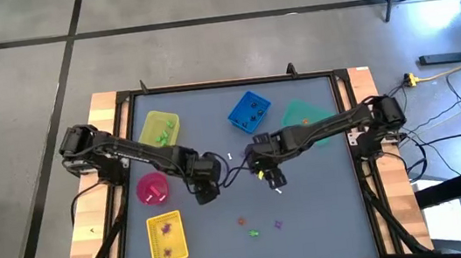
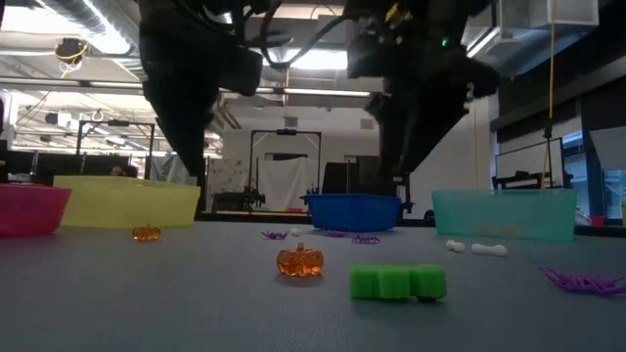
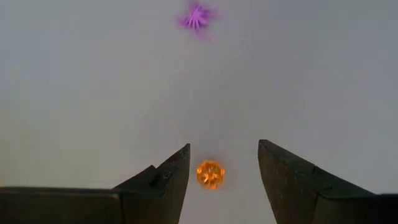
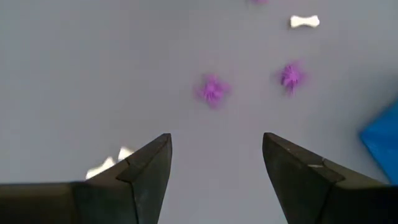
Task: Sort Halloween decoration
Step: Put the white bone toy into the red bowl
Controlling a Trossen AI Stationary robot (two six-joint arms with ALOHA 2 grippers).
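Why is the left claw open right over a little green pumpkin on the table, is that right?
Almost. The pumpkin between the open left claw's fingers is orange, not green. The left wrist view shows it, lying on the grey table below the claw.

Grey surface (image 1: pixel 330 222) in a black frame; on it: yellow bin (image 1: pixel 160 128), blue bin (image 1: pixel 249 112), teal bin (image 1: pixel 308 118), pink bowl (image 1: pixel 152 190), yellow tray (image 1: pixel 166 239). Loose near the front edge: orange pumpkin (image 2: pixel 299 261), green block (image 2: pixel 397 283), purple spider (image 1: pixel 277 224); white bone (image 2: pixel 476 247) by the teal bin.
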